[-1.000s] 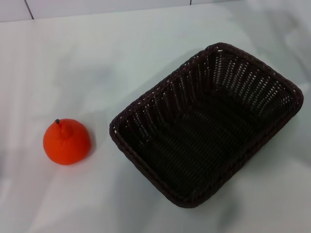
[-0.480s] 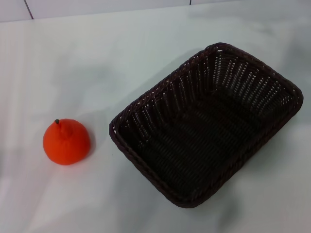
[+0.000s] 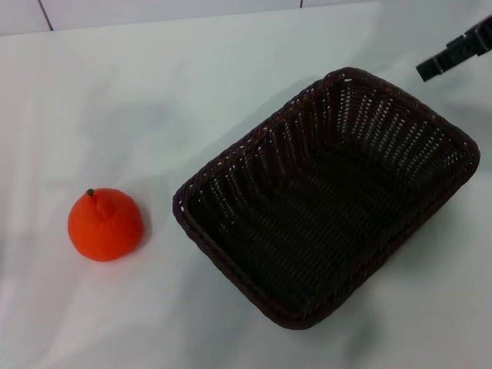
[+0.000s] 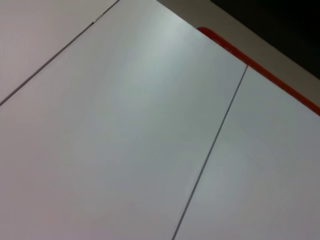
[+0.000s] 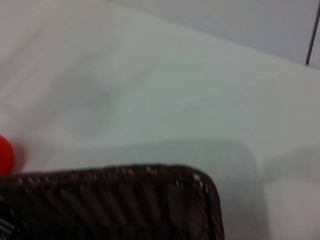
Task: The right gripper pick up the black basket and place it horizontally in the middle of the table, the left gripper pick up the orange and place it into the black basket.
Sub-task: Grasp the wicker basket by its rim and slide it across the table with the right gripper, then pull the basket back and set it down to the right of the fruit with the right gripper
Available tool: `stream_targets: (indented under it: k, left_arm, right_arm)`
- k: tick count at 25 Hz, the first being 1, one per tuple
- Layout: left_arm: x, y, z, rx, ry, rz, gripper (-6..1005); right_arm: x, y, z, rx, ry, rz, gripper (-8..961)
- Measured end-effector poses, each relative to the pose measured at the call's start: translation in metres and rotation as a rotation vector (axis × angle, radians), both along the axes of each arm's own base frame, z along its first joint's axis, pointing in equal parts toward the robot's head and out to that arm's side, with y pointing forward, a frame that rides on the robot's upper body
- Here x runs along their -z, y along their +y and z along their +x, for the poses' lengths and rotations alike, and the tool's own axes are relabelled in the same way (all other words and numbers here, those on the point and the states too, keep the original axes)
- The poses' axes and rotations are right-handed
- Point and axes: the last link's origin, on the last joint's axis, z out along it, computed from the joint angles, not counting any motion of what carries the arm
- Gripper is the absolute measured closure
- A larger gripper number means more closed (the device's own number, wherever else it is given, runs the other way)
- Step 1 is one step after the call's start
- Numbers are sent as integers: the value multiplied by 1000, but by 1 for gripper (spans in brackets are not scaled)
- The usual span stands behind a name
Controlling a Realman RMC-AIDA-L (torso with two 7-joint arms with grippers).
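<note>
The black basket [image 3: 254, 165] sits empty on the white table [image 3: 154, 100], right of centre and turned diagonally. The orange [image 3: 105, 224] rests on the table to the basket's left, stem up, a short gap away. My right gripper [image 3: 430, 68] just shows at the upper right edge, above the table beyond the basket's far right corner and apart from it. The right wrist view shows the basket's braided rim and one corner [image 5: 150, 200] close below, with a sliver of the orange [image 5: 4, 155] at the edge. My left gripper is out of view.
A tile seam [image 3: 46, 15] runs along the wall behind the table's far edge. The left wrist view shows only white panels with thin seams [image 4: 210, 145] and a red-orange strip [image 4: 260, 67] along one edge.
My right gripper has come into the head view at the upper right, where nothing showed before. The basket and the orange have not moved.
</note>
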Motion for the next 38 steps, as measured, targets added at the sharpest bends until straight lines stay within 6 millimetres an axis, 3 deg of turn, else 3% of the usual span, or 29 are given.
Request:
stream_targets:
  k: [4,12,17,28,38]
  left_arm:
    - [1,2,-1,-11,-2,-7,79]
    - [1,5,-1,-14,-5,-14,80]
    - [2,8,-1,-16,-7,-23,80]
    - [3,11,-1,-16,-6,-31,80]
    - [2,13,-1,-21,-4,-26,80]
  right_arm:
    - [10,-1,7,24,-30,-26,125]
    - [55,-3,32,74,-83,-111,143]
    - [69,-7,34,60,-82,-143,155]
    - [65,-11,38,95,-48,-129,624]
    - [29,-18,52,226,290,50,777]
